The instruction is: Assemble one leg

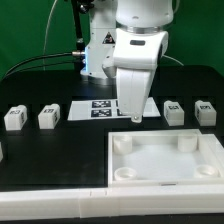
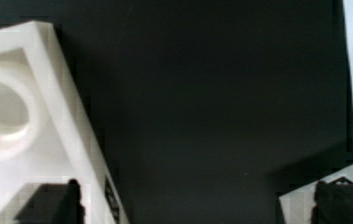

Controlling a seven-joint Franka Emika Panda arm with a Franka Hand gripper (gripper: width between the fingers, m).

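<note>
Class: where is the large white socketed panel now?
The panel lies in the exterior view's lower right, nearer the camera than the marker board, the gripper over its far edge.

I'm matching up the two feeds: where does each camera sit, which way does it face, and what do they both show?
Exterior view: off the arm, raised, facing the table across the white panel; sees five legs, the marker board, the arm and hand.
Wrist view: on the wrist, looking down at the table and the panel's corner; the hand's two dark fingertips show, apart and empty.
Shared: panel, table, hand.
</note>
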